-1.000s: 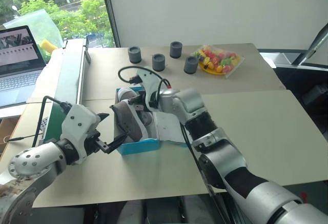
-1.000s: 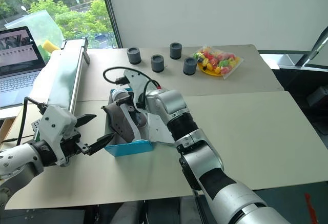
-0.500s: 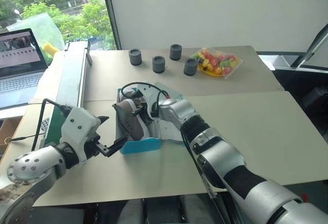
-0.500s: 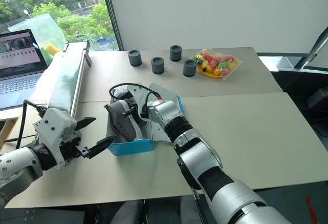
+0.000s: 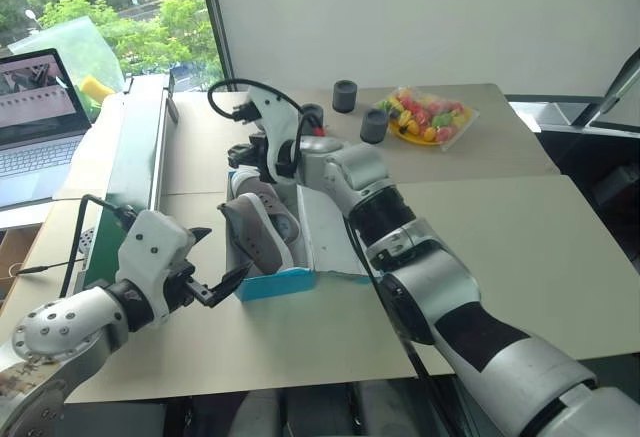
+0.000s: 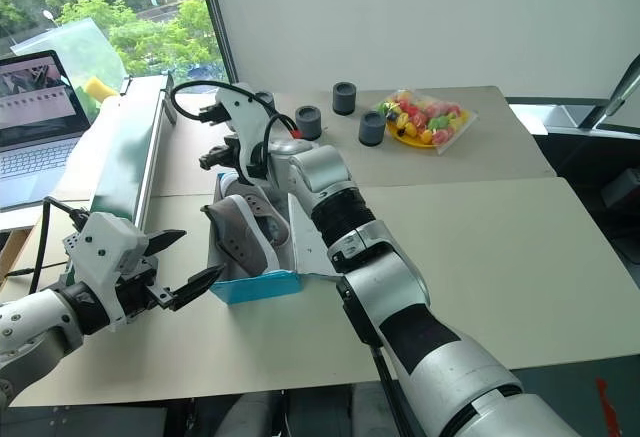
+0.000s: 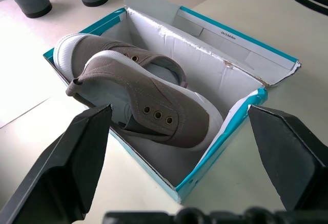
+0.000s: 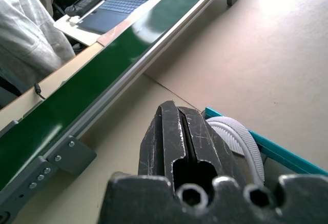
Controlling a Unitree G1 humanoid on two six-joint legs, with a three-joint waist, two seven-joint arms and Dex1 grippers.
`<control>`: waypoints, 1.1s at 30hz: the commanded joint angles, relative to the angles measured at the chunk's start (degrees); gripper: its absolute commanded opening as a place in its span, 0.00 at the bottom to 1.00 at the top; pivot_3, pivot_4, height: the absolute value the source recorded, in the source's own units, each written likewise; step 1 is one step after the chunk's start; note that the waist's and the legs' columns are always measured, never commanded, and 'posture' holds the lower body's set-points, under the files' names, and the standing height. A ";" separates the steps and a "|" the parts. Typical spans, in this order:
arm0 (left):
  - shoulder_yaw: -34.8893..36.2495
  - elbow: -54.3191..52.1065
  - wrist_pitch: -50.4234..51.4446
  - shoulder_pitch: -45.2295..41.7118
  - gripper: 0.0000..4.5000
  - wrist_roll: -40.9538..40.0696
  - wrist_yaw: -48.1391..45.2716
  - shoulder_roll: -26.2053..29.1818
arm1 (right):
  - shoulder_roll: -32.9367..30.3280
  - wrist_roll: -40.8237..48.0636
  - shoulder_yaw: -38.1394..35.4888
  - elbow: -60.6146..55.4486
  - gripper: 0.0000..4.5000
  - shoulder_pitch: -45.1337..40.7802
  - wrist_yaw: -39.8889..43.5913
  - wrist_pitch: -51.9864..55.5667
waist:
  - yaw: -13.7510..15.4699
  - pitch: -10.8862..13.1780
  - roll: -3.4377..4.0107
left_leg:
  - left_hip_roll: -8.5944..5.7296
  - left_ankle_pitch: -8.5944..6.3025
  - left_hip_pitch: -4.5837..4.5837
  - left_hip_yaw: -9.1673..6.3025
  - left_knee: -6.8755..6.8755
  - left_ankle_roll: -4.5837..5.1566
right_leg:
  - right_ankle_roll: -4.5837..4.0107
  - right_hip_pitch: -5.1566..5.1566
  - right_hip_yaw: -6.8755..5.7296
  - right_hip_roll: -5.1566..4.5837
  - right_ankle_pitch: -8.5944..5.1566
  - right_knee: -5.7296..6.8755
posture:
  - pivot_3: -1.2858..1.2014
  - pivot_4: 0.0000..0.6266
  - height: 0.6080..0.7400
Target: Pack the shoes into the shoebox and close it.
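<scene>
**Asker:** Two dark grey canvas lace-up shoes (image 7: 138, 96) with pale soles sit in the turquoise cardboard shoebox (image 7: 225, 131) with its white inside. What might go wrong?

**Watcher:** One shoe leans on its side with its sole riding high; the hinged flap lid (image 5: 335, 242), lying open on the table, could jam on it.

**Asker:** And the grippers?

**Watcher:** The right gripper (image 8: 179, 137), fingers pressed together and empty, hangs above the box's far end. The left gripper (image 5: 215, 282), fingers spread wide, waits just beside the near end.
</scene>
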 commanded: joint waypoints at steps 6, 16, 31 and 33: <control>4.85 -3.36 0.92 1.35 1.00 -3.44 2.21 0.82 | 11.62 -7.96 2.39 17.36 0.01 -4.51 2.54 -13.99 | -0.17 0.07 -0.02 | 0.01 0.00 -0.10 0.00 -0.02 0.00 | 0.00 -0.11 0.02 0.00 0.00 -0.02 | 0.52 0.24 1.00; 9.25 -5.79 0.76 6.10 1.00 -12.43 7.16 2.36 | 14.92 -17.22 7.18 21.78 0.01 -1.14 8.38 -15.31 | 0.03 0.08 0.00 | 0.01 0.00 0.32 -0.08 -0.03 0.00 | -0.01 0.27 0.03 -0.01 -0.01 0.00 | 0.52 0.24 1.00; 16.30 -5.80 -5.90 15.58 1.00 -29.01 17.07 11.69 | 18.35 -19.43 7.64 22.30 0.01 4.71 14.58 -11.15 | 0.12 0.08 0.01 | 0.02 -0.01 0.40 -0.10 -0.14 -0.01 | -0.05 0.28 0.05 -0.02 -0.04 -0.04 | 0.52 0.24 1.00; 16.84 -5.80 -6.66 16.26 1.00 -30.81 18.35 12.73 | 18.55 -20.09 8.32 22.33 0.01 5.71 14.89 -11.20 | 0.13 0.08 0.01 | 0.02 -0.01 0.42 -0.09 -0.15 -0.01 | -0.05 0.29 0.05 -0.02 -0.05 -0.04 | 0.52 0.24 1.00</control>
